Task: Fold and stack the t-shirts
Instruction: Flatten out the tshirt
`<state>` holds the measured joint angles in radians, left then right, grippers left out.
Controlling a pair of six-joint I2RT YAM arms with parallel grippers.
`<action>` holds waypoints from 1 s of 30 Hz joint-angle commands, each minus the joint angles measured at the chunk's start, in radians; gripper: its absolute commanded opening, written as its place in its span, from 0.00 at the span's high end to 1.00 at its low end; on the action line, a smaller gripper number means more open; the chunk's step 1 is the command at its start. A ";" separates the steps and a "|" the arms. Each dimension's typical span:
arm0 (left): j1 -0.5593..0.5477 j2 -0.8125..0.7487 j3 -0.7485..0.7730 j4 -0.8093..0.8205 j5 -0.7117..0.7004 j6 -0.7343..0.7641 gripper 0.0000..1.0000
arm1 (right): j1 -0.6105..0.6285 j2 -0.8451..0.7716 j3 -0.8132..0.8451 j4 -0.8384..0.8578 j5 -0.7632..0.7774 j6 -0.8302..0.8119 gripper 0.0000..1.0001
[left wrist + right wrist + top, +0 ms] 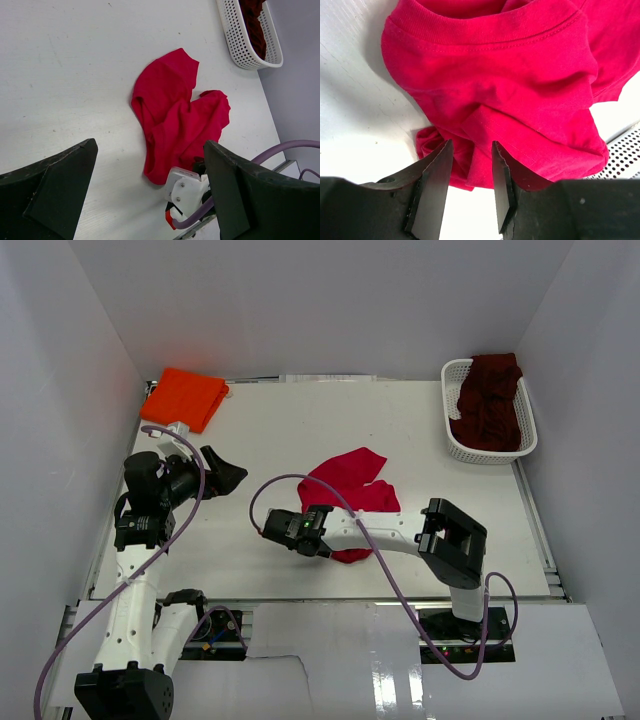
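Observation:
A bright red t-shirt [350,490] lies crumpled mid-table; it also shows in the left wrist view [175,115] and fills the right wrist view [490,75]. My right gripper [335,548] is down at its near edge, jaws a narrow gap apart either side of a fold of red cloth [472,150], not pinched shut. My left gripper [228,475] is wide open and empty, raised left of the shirt [150,150]. An orange t-shirt [188,397] lies folded at the far left. A dark maroon t-shirt [488,400] is heaped in the basket.
The white lattice basket [452,430] stands at the far right, also seen in the left wrist view [235,35]. White walls close in the table on three sides. The right arm's purple cable [270,485] loops over the table left of the red shirt.

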<state>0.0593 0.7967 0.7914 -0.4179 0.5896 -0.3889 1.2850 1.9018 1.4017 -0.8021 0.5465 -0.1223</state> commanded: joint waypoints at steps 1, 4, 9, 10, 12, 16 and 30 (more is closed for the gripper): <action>-0.004 -0.002 0.000 0.005 0.004 0.012 0.02 | 0.002 -0.007 -0.018 0.026 0.012 0.001 0.57; -0.004 -0.001 0.000 0.004 0.004 0.012 0.02 | -0.006 0.000 -0.030 0.049 0.024 -0.013 0.56; -0.004 0.001 0.000 0.004 0.004 0.012 0.02 | -0.033 0.000 -0.036 0.072 0.003 -0.026 0.53; -0.004 0.001 0.000 0.005 0.003 0.013 0.02 | -0.033 -0.001 -0.036 0.073 0.001 -0.028 0.53; -0.004 0.002 0.002 0.005 0.003 0.012 0.02 | -0.035 -0.003 -0.033 0.076 -0.002 -0.030 0.51; -0.004 0.004 0.002 0.005 0.006 0.013 0.02 | -0.036 0.006 -0.036 0.078 0.000 -0.033 0.60; -0.004 0.004 0.000 0.005 0.004 0.013 0.02 | -0.041 -0.006 0.020 0.054 -0.088 -0.019 0.92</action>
<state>0.0586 0.8062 0.7914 -0.4179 0.5896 -0.3889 1.2449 1.9095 1.3640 -0.7353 0.5041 -0.1493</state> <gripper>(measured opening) 0.979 0.084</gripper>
